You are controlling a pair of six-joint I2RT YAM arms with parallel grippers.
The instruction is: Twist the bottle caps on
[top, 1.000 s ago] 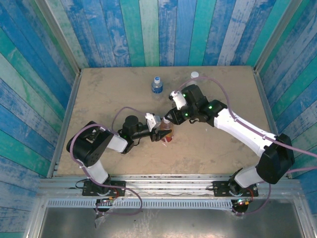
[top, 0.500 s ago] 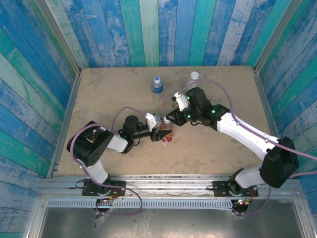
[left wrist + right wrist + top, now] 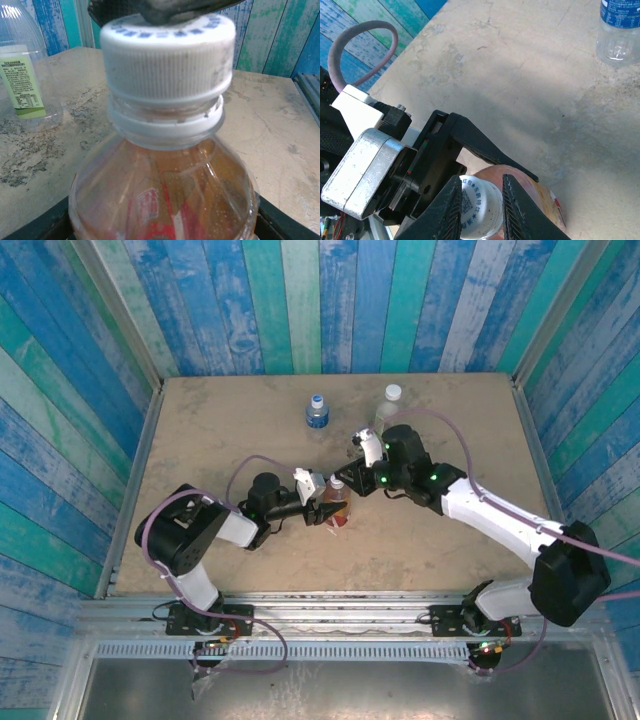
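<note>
Right end effector [image 3: 481, 181] at top of white cap [image 3: 479, 206], left end effector [image 3: 327, 510] clamping orange bottle [image 3: 160, 190], scuffed beige table [image 3: 220, 430], blue-green plank walls [image 3: 300, 300].

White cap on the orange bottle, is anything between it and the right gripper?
Nothing visible. The right gripper has its fingers at the top of the white cap, atop the orange bottle held by the left gripper.

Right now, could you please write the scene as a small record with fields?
orange bottle: upright, in the middle, gripped by the left claw
white cap: on its neck, right claw at its top
blue-label bottle: upright, far side, white cap on
pale bottle: upright, right of the blue-label one, capped white
</note>
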